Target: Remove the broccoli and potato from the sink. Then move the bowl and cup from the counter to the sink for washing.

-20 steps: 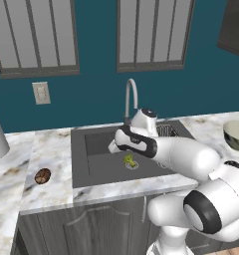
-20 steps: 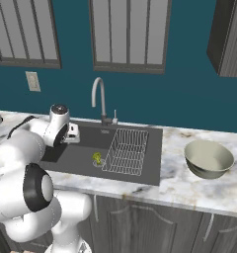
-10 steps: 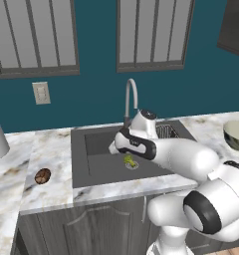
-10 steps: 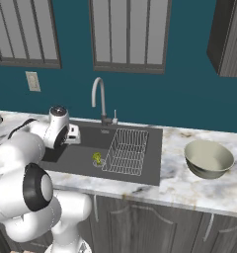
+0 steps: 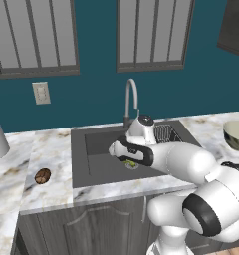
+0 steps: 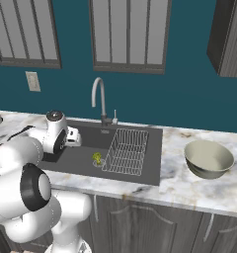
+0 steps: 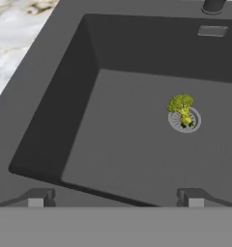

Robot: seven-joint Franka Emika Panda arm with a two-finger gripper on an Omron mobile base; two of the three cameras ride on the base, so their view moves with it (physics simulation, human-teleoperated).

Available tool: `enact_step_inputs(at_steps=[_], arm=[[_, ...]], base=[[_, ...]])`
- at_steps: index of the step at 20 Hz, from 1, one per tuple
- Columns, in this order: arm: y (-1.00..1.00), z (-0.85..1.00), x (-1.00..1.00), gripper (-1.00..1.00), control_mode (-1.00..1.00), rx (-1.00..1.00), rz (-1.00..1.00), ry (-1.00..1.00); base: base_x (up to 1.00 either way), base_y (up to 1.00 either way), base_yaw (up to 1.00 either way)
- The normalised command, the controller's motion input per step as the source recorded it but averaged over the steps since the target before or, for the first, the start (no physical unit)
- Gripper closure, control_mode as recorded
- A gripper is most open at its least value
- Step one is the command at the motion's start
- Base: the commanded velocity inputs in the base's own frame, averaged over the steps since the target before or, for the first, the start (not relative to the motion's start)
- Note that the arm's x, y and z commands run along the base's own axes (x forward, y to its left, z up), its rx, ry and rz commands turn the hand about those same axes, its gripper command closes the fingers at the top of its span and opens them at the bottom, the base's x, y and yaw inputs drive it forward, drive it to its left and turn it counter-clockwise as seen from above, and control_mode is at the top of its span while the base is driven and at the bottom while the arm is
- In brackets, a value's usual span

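Lying on the sink (image 7: pixel 65 120) drain, broccoli (image 7: pixel 181 107) sits beyond the wide-spread pincer (image 7: pixel 113 197).

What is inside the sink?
The broccoli lies on the round drain at the bottom of the sink, and a wire rack sits in its right part. The arm covers some of the floor in the base views.

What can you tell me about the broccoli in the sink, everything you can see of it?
The broccoli is one small floret: a bumpy yellow-green crown on a paler green stem. It lies on the floor of the dark grey sink, resting partly on the round metal drain, crown pointing away from it. In the right base view it sits just left of the wire rack, seemingly apart from it. Nothing grips it; the open gripper hovers above the basin, short of it.
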Motion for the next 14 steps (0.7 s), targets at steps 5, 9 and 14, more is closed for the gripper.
enact_step_inputs(at_steps=[5, 9, 14], arm=[[-0.11, -0.09, 0.04, -1.00, -1.00, -0.06, -0.12, -0.05], [-0.14, -0.05, 0.04, -1.00, -1.00, -0.04, -0.11, -0.04], [-0.16, -0.02, 0.07, -1.00, -1.00, -0.01, -0.04, -0.01]], base=[[0.00, 0.00, 0.00], [0.00, 0.00, 0.00], [0.00, 0.00, 0.00]])
